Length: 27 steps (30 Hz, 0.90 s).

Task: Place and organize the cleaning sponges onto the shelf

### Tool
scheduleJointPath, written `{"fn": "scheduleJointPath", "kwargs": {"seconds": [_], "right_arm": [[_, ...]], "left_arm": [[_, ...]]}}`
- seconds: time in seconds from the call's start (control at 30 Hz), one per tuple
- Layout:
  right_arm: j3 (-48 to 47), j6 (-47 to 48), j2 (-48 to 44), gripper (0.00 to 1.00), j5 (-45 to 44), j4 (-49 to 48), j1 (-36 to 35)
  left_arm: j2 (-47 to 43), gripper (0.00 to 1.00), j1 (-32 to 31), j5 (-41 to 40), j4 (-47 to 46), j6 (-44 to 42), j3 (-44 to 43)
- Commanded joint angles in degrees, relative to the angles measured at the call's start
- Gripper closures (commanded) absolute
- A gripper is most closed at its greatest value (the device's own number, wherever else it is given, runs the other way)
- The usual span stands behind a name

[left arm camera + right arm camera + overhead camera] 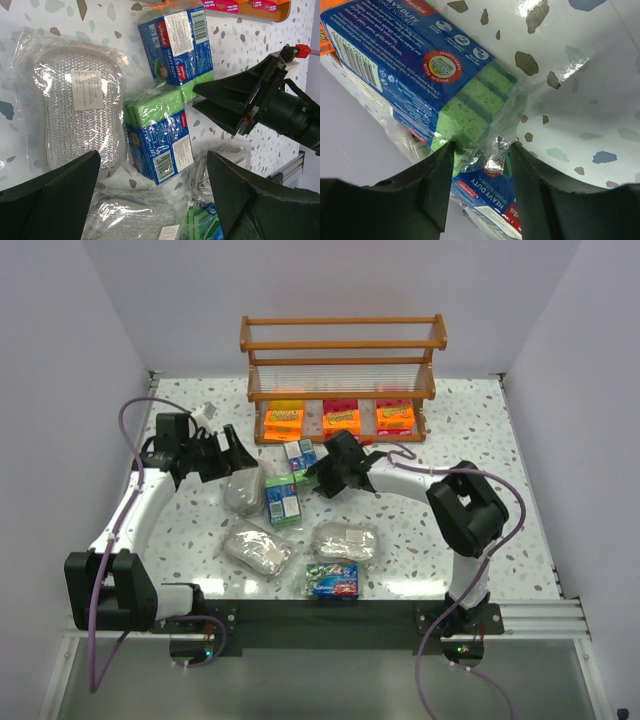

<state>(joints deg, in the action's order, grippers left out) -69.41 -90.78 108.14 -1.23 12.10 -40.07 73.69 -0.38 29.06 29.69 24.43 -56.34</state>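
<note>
Straddling the wrap tail of the green-and-blue pack [420, 65] with the right gripper [481, 147] half-spread, likely needing a deeper bite before squeezing, with the left gripper [154, 156] spread wide.

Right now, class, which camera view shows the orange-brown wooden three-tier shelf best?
The top external view: the whole orange-brown wooden shelf shows, with two flat orange-and-pink packs and one orange-and-yellow pack on its bottom tier. The left wrist view catches only a corner of its base. The right wrist view shows none of its wood.
</note>
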Motion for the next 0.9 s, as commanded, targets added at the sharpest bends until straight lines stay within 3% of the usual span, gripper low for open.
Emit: {"fn": "scheduleJointPath", "kwargs": {"seconds": [0.0,0.2,0.27,0.37,0.63,0.87], "right_arm": [[-1.2,-3.3,1.2,0.51,-2.5,-1.2,-0.2],[1.8,-4.1,0.3,0.77,-4.1,-2.9,0.2],[2.6,-3.4,-0.5,0.90,-4.5,-2.5,0.6],[3.9,-2.5,-2.1,1.00,-3.9,-1.6,1.3],[13.3,5.3,-17.4,1.00,3.1,-2.0,5.7],[12.1,10.5,-29.7,1.00,7.8,3.0,9.6]], "left_arm": [[-1.9,0.07,0.0,-0.5,0.3,-1.0,0.8],[-2.1,0.07,0.0,-0.6,0.3,-1.0,1.1],[-2.1,0.07,0.0,-0.2,0.0,-1.0,1.2],[-2.1,0.07,0.0,-0.1,-0.1,-1.0,1.1],[-2.2,0.07,0.0,-0.2,-0.2,-1.0,0.9],[-0.4,0.07,0.0,1.3,-1.7,-0.2,-0.1]]}}
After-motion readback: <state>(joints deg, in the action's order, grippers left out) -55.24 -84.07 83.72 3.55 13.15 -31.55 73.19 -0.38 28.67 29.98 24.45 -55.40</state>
